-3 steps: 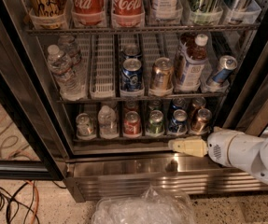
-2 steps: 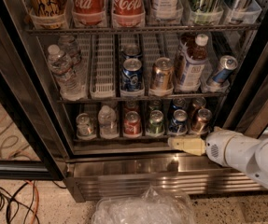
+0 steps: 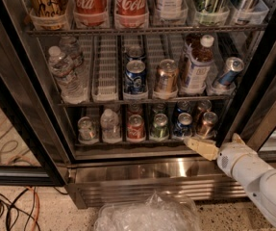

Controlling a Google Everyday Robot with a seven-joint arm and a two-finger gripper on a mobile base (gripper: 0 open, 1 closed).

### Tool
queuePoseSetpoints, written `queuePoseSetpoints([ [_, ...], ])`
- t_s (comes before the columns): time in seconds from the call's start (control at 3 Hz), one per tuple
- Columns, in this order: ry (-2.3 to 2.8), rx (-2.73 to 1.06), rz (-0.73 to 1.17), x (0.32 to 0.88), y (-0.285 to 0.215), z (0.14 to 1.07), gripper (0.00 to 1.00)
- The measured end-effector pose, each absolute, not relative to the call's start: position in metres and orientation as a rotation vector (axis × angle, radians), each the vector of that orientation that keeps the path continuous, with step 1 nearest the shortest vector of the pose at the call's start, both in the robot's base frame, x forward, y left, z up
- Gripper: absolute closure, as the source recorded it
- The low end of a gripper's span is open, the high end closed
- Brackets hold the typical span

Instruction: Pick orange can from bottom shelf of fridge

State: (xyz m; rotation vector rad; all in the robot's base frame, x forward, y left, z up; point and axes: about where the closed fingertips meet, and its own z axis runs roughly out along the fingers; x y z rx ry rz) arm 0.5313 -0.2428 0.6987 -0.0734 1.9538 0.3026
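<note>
Fridge: door open, black frame, three wire racks in view above a brushed steel base panel.
Bottom shelf: a row of small drinks standing upright in narrow lanes, with more cans behind them in some lanes.
Orange can: upright at the right end of the front row on the bottom shelf, silver top towards the camera (a second coppery can stands just behind it).
Neighbours, right to left: a blue can just beside the orange can, then a green can, a red can, a small clear bottle and a silver can.
Tool: pale, at the lower right, just outside the front edge of the bottom shelf. It points left and lies below and a little in front of the orange can, apart from it.
Tool state: fully spread. It carries nothing.
Arm: white, entering from the lower right corner.
Middle rack: water bottles on the left, a blue-and-white can, a taller copper-gold can, a white-capped bottle and a tilted blue can.
Top rack: two red cola cans among others.
Floor: a crumpled clear plastic bag in front of the base panel, and cables to the left.
</note>
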Motion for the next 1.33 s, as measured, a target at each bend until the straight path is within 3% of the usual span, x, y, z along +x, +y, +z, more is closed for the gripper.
queuePoseSetpoints([
  [1.33, 1.653, 0.047, 0.233, 0.546, -0.209, 0.706, 0.00],
])
